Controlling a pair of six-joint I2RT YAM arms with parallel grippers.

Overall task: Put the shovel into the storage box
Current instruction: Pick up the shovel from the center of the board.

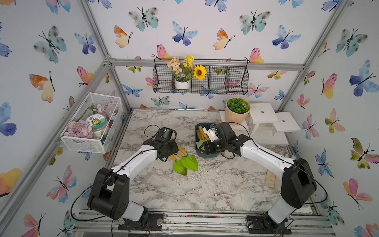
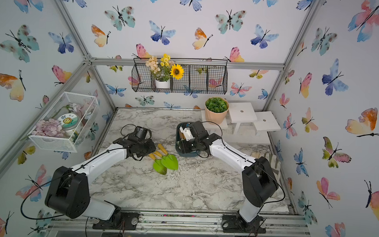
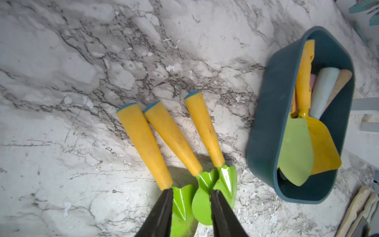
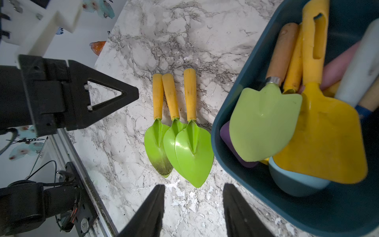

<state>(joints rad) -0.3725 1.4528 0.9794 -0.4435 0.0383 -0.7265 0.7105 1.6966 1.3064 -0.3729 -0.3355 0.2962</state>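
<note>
Three shovels with yellow handles and bright green blades (image 1: 190, 162) (image 2: 169, 161) (image 3: 170, 137) (image 4: 193, 149) lie side by side on the marble table, their blades overlapping. My left gripper (image 3: 191, 191) hangs open just over their blades, one finger on either side of the blade tops. The dark teal storage box (image 1: 204, 154) (image 2: 189, 154) (image 3: 266, 123) (image 4: 256, 195) sits to the right of them. It holds several other shovels, among them a pale green one (image 4: 264, 123) and a yellow one (image 4: 328, 139). My right gripper (image 4: 193, 187) is open and empty, above the table beside the box's near end.
A white wire-mesh basket (image 1: 90, 124) hangs on the left wall. A black wire basket (image 1: 220, 81) with flowers hangs on the back wall. A peach pot with a green plant (image 1: 237, 111) and white steps (image 1: 263, 113) stand at the back right.
</note>
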